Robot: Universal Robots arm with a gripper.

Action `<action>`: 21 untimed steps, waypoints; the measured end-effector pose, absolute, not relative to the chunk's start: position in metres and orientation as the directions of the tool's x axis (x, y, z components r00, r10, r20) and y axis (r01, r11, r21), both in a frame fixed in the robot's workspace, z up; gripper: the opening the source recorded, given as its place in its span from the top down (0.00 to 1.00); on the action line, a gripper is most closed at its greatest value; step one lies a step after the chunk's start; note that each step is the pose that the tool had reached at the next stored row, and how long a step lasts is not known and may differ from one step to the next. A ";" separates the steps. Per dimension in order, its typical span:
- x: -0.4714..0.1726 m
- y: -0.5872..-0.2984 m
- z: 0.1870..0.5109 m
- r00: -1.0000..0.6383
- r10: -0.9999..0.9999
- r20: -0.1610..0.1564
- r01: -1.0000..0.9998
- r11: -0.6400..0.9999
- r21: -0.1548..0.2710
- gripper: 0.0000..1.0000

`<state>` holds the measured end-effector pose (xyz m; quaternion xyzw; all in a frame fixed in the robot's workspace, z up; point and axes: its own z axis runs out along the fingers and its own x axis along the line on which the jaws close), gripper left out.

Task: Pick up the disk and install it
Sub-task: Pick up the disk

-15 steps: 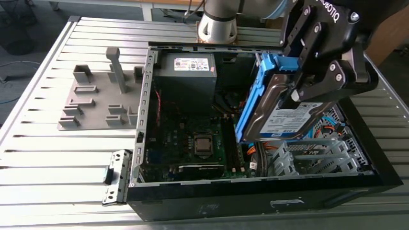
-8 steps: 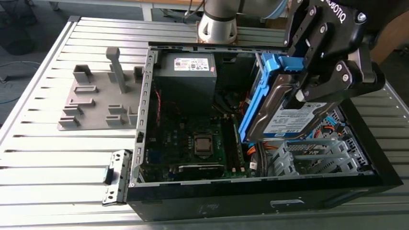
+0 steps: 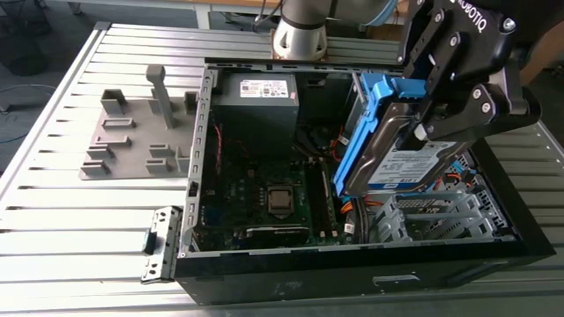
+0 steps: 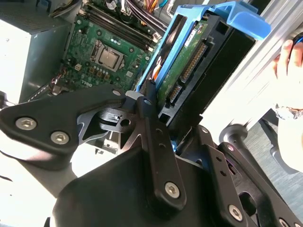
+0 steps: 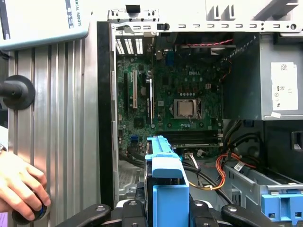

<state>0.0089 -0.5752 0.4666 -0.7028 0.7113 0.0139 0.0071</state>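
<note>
Right of centre in the exterior view, my gripper [image 3: 419, 129] clamps its jaws on the disk [image 3: 413, 169], long axis steeply tilted, lower end just above the drive cage [image 3: 440, 219] of the open case [image 3: 352, 267].

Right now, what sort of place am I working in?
Probably a robotics lab or test bench: a slatted metal table carries an open computer case and a grey fixture, while the gripper holds the disk over the case.
</note>
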 end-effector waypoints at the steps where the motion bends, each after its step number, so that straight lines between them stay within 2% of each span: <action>1: 0.010 -0.575 0.467 -0.012 -0.999 -0.030 -1.000 0.012 0.010 0.64; 21: 0.022 -0.575 0.467 -0.012 -0.999 -0.030 -1.000 0.012 0.010 0.64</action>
